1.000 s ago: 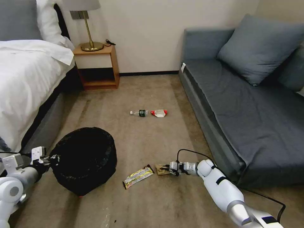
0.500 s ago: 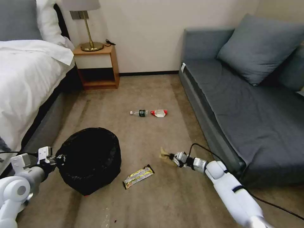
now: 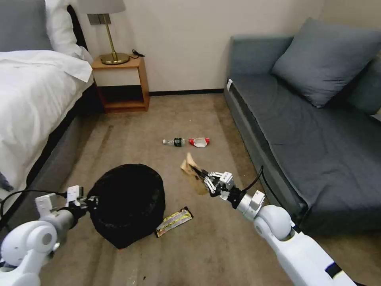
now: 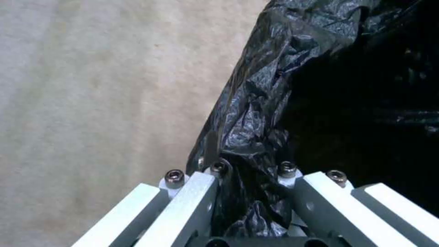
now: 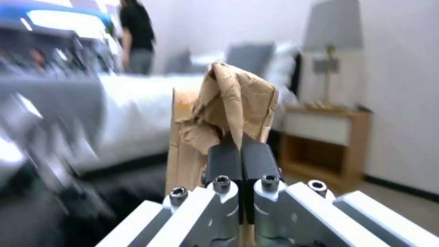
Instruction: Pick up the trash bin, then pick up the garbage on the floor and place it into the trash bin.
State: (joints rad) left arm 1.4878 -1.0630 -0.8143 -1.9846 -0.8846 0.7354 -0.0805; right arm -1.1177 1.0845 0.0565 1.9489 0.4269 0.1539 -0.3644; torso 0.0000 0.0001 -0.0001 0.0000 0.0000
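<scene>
1. Holding the trash bin (image 3: 129, 204) by its rim, my left gripper (image 3: 81, 198) is clamped on the crinkled black bag (image 4: 247, 113) that lines it; the bin hangs just ahead of the fingers, tipped, its mouth toward my right side.
2. My right gripper (image 3: 202, 179) is pinched tight on the crumpled brown paper bag (image 3: 191, 171), which stands up beyond the fingertips (image 5: 240, 157), raised off the carpet (image 3: 178, 115) and beside the bin, not yet over its mouth.
3. Done, by my reckoning: bin lifted, first piece of garbage picked.
4. Left: the brown bag must go in. The yellow-silver snack wrapper (image 3: 174, 221) lies on the carpet below my right gripper, touching the bin's edge. The clear bottle (image 3: 174, 141) and the red-and-white wrapper (image 3: 199, 142) lie side by side well beyond both grippers.
</scene>
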